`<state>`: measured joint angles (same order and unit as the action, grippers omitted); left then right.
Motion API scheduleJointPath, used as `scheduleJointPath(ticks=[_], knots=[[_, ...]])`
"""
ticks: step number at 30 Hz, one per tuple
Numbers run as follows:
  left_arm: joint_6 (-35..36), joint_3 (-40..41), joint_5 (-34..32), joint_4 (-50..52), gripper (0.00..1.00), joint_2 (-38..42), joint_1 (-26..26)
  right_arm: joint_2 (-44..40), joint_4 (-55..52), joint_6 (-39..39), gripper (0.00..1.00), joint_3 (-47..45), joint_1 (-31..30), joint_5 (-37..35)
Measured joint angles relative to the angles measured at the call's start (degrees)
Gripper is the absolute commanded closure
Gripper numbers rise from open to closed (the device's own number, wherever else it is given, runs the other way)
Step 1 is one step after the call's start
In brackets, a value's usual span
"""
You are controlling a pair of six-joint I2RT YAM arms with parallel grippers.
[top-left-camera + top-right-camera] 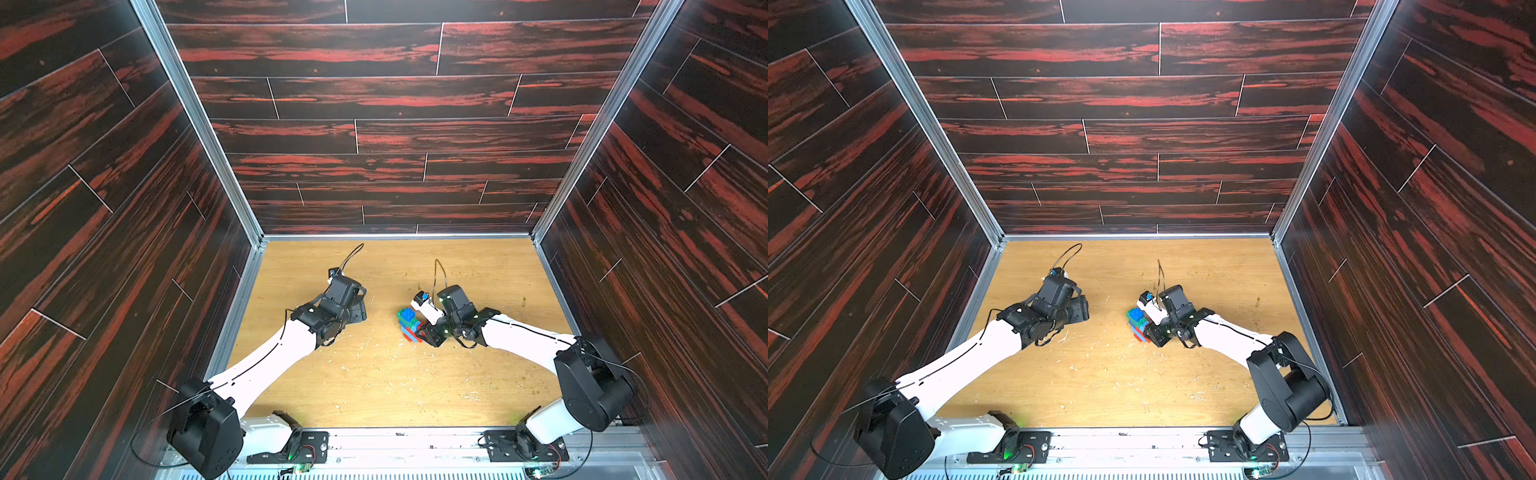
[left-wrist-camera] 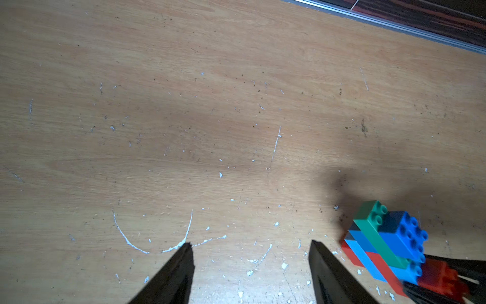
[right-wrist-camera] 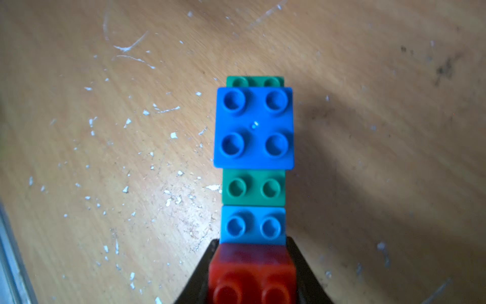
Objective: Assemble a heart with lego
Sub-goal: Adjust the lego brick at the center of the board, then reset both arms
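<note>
Pinching the red brick in the right gripper, closed tight against its two sides, held it at the near end of the heart, low on the table, right of centre. Ran lengthwise straight out from that grip: light-blue brick, green brick, dark-blue square stacked on top. Showed the left gripper parted and empty over bare wood, well apart, heart off to its right. Judged the right arm plainly nearer.

My heart shows just right of centre, low in a top view: dark-blue square atop green brick, light-blue brick, and red brick pinched by my right gripper.
</note>
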<state>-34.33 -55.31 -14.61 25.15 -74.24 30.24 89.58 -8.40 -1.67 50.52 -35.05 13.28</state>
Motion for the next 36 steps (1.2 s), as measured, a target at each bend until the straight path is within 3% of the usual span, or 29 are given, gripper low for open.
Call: scheduleJointPath(ticks=[5, 8, 10, 12, 16, 19, 22, 24, 29, 33, 36], knots=[[0.68, 1.79, -1.62, -2.49, 0.26, 1.25, -1.97, 4.52, 9.60, 11.02, 0.63, -0.59, 6.45, 15.19], [1.79, 2.38, -4.42, -4.83, 0.13, 2.69, -3.67, 10.14, 15.54, 17.51, 0.48, -2.38, 10.54, 22.73], [2.75, 3.30, -6.91, -6.88, 0.04, 3.93, -5.35, 12.55, 16.33, 19.69, 0.33, -3.45, 11.98, 24.57], [3.65, 3.96, -9.05, -8.11, 0.00, 4.44, -7.43, 12.15, 15.78, 20.81, 0.03, -4.44, 12.33, 24.22], [5.68, 5.40, -14.08, -9.97, 0.00, 4.44, -13.20, 5.38, 13.53, 20.33, 0.02, -5.03, 13.81, 16.02], [8.50, 7.45, -18.95, -12.31, 0.00, 4.44, -18.67, -5.33, 14.51, 19.52, 0.02, -7.41, 18.75, 2.71], [12.13, 12.11, -20.72, -19.06, 0.00, 4.33, -23.89, -12.79, 23.10, 15.85, 0.02, -12.31, 22.88, -14.21], [14.91, 17.57, -20.72, -27.65, 0.00, 3.37, -26.73, -12.48, 33.73, 12.44, 0.02, -17.40, 24.46, -20.35], [20.83, 27.43, -18.18, -47.28, 0.00, -5.51, -28.74, -3.39, 48.48, 7.54, 0.02, -26.43, 26.32, -23.85], [23.37, 29.33, -13.11, -57.83, 0.00, -10.43, -30.27, -5.29, 57.51, 3.32, 0.02, -32.89, 27.34, -22.69], [24.96, 32.30, -9.68, -70.75, 0.00, -14.49, -30.93, -5.03, 61.00, 1.66, 0.02, -31.91, 29.27, -20.96]])
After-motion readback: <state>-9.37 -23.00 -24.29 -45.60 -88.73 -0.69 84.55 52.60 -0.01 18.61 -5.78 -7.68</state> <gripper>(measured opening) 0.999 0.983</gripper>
